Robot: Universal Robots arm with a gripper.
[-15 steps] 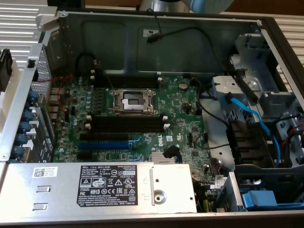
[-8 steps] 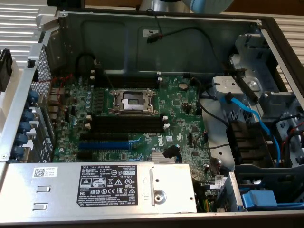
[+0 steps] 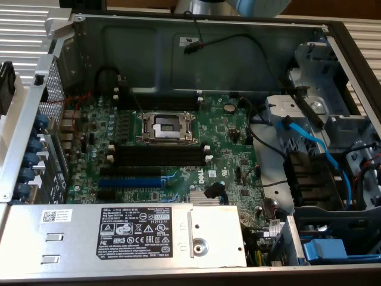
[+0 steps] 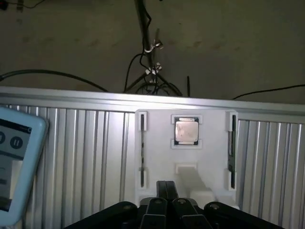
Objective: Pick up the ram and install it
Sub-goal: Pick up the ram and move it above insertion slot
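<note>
My gripper [image 4: 167,184] hangs above a white holder [image 4: 157,157] on a ribbed metal surface, its two black fingers pressed together with nothing between them. On the holder's far side from the grey device, a thin dark stick, which looks like the ram [image 4: 231,143], stands on edge in a narrow slot. A square silver processor chip [image 4: 186,131] lies in the holder's middle pocket. In the exterior view the open computer case shows the green motherboard [image 3: 226,134] with its black memory slots [image 3: 158,155] standing empty below the processor socket [image 3: 165,126].
A blue expansion slot [image 3: 132,179] and a silver power supply [image 3: 119,232] lie near the memory slots. Blue and black cables [image 3: 309,149] and drive cages crowd the exterior view's right. A pale grey device with a screen [image 4: 14,162] sits beside the holder. Cables [image 4: 147,71] trail beyond the ribbed surface.
</note>
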